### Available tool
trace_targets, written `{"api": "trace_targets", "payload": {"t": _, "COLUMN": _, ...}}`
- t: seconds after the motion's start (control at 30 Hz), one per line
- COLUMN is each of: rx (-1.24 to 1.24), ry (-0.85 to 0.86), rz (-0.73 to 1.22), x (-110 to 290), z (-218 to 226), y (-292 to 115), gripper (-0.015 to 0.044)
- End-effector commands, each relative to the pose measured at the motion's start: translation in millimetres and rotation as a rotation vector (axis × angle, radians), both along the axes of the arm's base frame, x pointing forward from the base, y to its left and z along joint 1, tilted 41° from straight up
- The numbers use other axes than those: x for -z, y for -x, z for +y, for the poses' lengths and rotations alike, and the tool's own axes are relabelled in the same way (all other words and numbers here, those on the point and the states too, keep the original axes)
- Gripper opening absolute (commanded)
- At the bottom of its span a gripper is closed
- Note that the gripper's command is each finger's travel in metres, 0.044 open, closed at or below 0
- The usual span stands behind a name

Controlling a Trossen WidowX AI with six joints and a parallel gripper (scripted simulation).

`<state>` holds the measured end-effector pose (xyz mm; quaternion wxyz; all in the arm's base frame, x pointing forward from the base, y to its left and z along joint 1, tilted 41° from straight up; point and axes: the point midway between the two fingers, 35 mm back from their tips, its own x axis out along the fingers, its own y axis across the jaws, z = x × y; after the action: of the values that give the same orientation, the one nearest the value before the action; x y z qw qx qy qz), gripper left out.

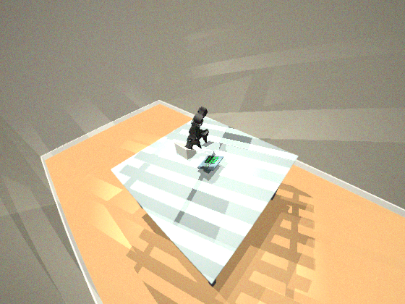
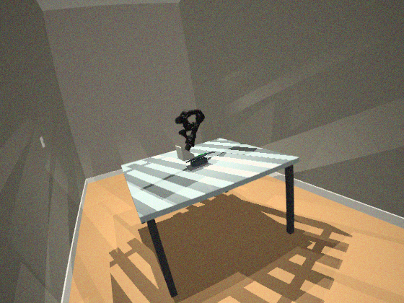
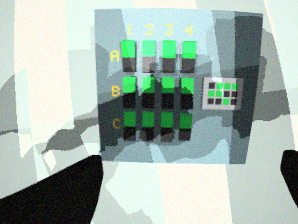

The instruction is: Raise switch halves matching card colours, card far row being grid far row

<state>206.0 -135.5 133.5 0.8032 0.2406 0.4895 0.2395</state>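
The switch panel (image 3: 166,152) (image 1: 210,163) (image 2: 198,159) sits tilted above the table. It is a pale blue plate with three rows of switches (image 3: 158,90). Each switch has a green far half and a dark near half. In the far row, the near half of the second switch (image 3: 148,64) looks paler than the others. I cannot tell for sure which halves are raised. The small card (image 3: 221,92) lies just right of the grid, and its green and dark squares are too small to read surely. My gripper (image 3: 194,163) is open and empty, high above the panel's near edge.
The arm (image 1: 197,130) (image 2: 189,124) is folded over its pale base block (image 1: 184,150) (image 2: 182,152) behind the panel. The table (image 1: 202,217) (image 2: 162,187) has a striped white and grey top on dark legs. A dark shadow band crosses the panel's right side.
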Motion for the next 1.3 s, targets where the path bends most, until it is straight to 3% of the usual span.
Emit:
{"api": "trace_targets", "payload": {"t": 0.0, "rx": 0.001, "ry": 0.001, "rz": 0.002, "x": 1, "z": 1, "y": -2, "gripper": 0.0374}}
{"api": "trace_targets", "payload": {"t": 0.3, "rx": 0.033, "ry": -0.011, "rz": 0.022, "x": 17, "z": 84, "y": -71, "gripper": 0.0137}}
{"api": "trace_targets", "payload": {"t": 0.47, "rx": 0.032, "ry": -0.02, "rz": 0.022, "x": 18, "z": 94, "y": -76, "gripper": 0.0006}}
{"api": "trace_targets", "payload": {"t": 0.6, "rx": 0.017, "ry": -0.017, "rz": 0.038, "x": 38, "z": 113, "y": -89, "gripper": 0.0}}
{"api": "trace_targets", "payload": {"t": 1.27, "rx": 0.016, "ry": -0.018, "rz": 0.037, "x": 55, "z": 130, "y": -100, "gripper": 0.0}}
